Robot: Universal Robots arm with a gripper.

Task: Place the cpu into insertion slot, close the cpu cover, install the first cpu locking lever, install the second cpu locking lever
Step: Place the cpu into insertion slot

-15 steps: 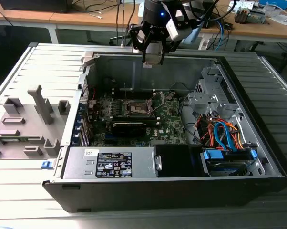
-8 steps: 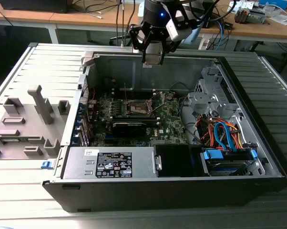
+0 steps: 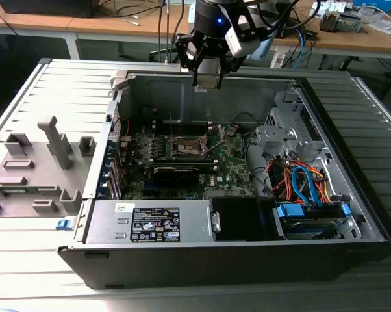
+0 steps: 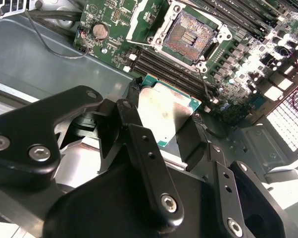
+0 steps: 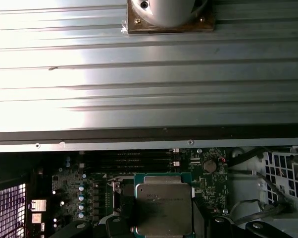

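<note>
Hand [image 3: 207, 73] above the open computer case [image 3: 156, 97], clamped on the cpu [image 4: 165, 111] — its two black fingers [image 4: 189, 141] press on opposite edges, and the silver-grey metal top faces the cameras in both wrist views. The cpu hangs in the air, touching nothing but the fingers. In the second wrist view the insertion slot [image 4: 188, 35] lies beyond it, across a row of dark memory slots [image 4: 164, 69]. The brownish-gold pin field is bare, with nothing seated in it. The cpu cover [image 4: 139, 20] appears to be swung up beside the slot, though its exact angle cannot be told. In the exterior view the hand is high, near the far wall of the case, and the slot [image 3: 186, 149] sits lower down in the middle of the green motherboard [image 3: 228, 162], well apart from the hand.

The step in hand is judged to be carrying the cpu to the slot. Doing it well probably depends on three things:

- **Level grip:** the cpu should be held flat, so that no corner reaches the pins first.
- **Squaring up:** its edges should be lined up with the dark frame while it is above the slot, not corrected by sliding it once it is down.
- **Descent:** it should come straight down, clear of the raised cover — a sideways drag could bend pins.

The grip on the edges looks narrow, so slow travel seems wise.
</note>
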